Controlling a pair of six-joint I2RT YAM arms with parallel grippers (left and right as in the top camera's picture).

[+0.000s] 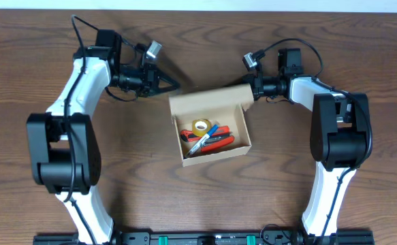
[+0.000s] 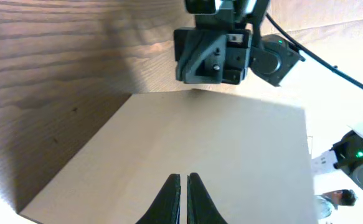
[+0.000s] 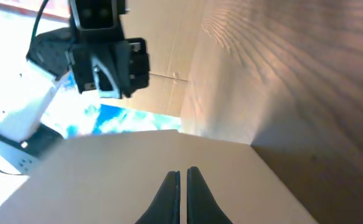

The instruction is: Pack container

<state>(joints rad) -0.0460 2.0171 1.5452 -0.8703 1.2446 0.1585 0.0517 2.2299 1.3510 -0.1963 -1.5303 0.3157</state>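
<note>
Pack container, status note.

- Container (image 1: 215, 155): tan cardboard box, sits mid-desk (image 1: 150, 197), upright. Flap lid (image 1: 206, 102) is open and stands partway up along the container's far edge.
- Contents: tape roll (image 1: 199, 126) in the far-left part of the container. Next to it a blue-capped marker (image 1: 210, 131), laid diagonally. A red item (image 1: 220, 141) sits toward the near-right side, type unclear. All are inside the walls and nothing pokes over the rim.
- No loose items on the desk around the container.
- Left gripper (image 1: 176, 86): just off the container's far-left corner, tips pointing at the flap. Fingers clenched, nothing seen between them in the left wrist view. Only bare cardboard ahead.
- Right gripper (image 1: 251, 90): at the container's far-right corner, right by the flap edge. Fingers clenched too and nothing held. Can't tell if it touches the flap.

Progress (judgement): loading looks done. Remaining: fold the flap fwd over the opening and press it shut. Both grippers are set at the flap's two ends, so closing is prob. the step in hand.
</note>
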